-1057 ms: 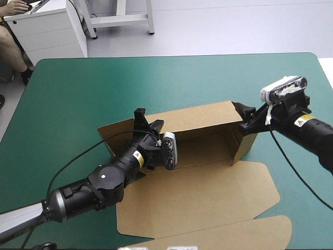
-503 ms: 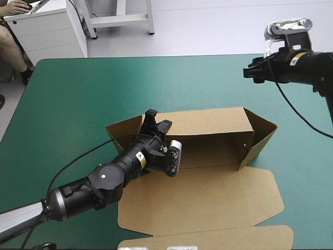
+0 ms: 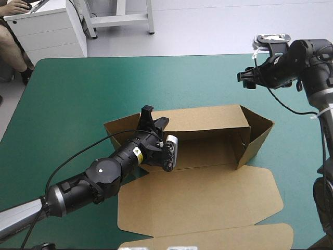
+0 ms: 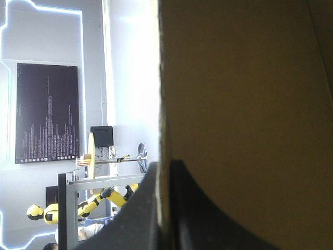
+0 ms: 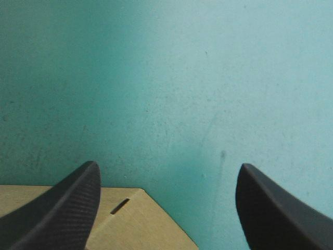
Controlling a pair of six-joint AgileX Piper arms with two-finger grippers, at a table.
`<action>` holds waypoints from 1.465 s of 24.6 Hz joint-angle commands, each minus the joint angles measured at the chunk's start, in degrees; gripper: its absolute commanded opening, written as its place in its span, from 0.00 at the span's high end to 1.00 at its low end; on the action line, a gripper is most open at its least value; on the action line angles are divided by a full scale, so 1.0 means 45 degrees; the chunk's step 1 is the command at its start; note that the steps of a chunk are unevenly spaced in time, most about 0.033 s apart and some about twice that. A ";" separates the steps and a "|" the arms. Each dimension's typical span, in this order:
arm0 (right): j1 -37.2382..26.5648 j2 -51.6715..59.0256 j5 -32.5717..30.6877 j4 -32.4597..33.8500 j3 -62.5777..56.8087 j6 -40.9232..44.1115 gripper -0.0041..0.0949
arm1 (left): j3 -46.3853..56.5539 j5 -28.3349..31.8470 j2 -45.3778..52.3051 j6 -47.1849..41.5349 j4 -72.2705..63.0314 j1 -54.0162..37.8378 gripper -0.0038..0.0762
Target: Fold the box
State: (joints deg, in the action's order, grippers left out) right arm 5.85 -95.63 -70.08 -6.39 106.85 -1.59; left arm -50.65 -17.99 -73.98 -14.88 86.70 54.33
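Note:
The brown box (image 3: 208,198) lies mid-table with its long back wall (image 3: 208,119) raised, its right end wall splayed outward and its lid flat toward the near edge. My left gripper (image 3: 152,119) is shut on the left end of the back wall. In the left wrist view the board's edge (image 4: 244,104) runs between the fingers of the left gripper (image 4: 164,164). My right gripper (image 3: 244,78) hangs open above the table's far right, apart from the box. In the right wrist view the right gripper (image 5: 169,165) holds nothing, and a slotted corner of board (image 5: 140,219) shows under it.
The teal-green cover (image 3: 93,88) stretches left of and behind the box. The table's far edge runs just behind the right gripper, and the right edge lies a little beyond the box's right end. The lid's front flap reaches the near edge.
My right gripper has let go of the box's right end wall and sunk a little and moved away toward the far edge. That end wall has swung outward. The left gripper keeps its hold.

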 commanded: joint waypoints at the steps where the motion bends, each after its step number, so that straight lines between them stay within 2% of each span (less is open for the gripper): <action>1: -0.0828 0.0340 -0.0306 -0.0462 0.0431 -0.0069 0.30 | -0.0363 0.0023 0.0388 -0.0106 0.0376 0.0020 0.96; 6: -0.1359 0.0378 -0.0394 -0.1544 -0.0329 -0.0558 0.30 | -0.0363 0.0099 0.0388 0.0275 0.0488 -0.0079 0.96; 8: -0.1359 0.0378 -0.0367 -0.1700 -0.0644 -0.0656 0.30 | -0.0363 0.0811 0.0388 0.0273 0.0488 -0.0588 0.96; 11: -0.1359 0.0378 -0.0367 -0.1606 -0.0742 -0.0711 0.30 | -0.0363 0.1422 0.0388 0.0220 0.0446 -0.1007 0.96; 19: -0.1359 0.0624 -0.0390 -0.1281 -0.2261 -0.0782 0.30 | -0.0363 0.1365 0.0388 0.0220 0.0446 -0.1007 0.96; 24: -0.1359 0.1750 -0.0368 -0.1260 -0.3904 -0.1422 0.30 | -0.0363 0.1322 0.0388 0.0220 0.0446 -0.1007 0.96; 26: -0.1359 0.2160 -0.0035 -0.1284 -0.4466 -0.1544 0.30 | -0.0363 0.1314 0.0388 0.0147 0.0411 -0.1007 0.96; 30: -0.1359 0.3531 0.1614 -0.1848 -0.6116 -0.2106 0.30 | -0.0363 0.1264 0.0388 -0.0121 0.0384 -0.1007 0.96; 36: -0.1359 0.5185 0.3535 -0.2835 -0.8853 -0.4256 0.30 | -0.0363 0.1345 0.0388 -0.0121 0.0362 -0.1007 0.96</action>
State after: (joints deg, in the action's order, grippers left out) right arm 0.09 -76.32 -60.00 -16.78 69.71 -17.06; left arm -50.61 -11.42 -73.98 -14.88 87.60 49.81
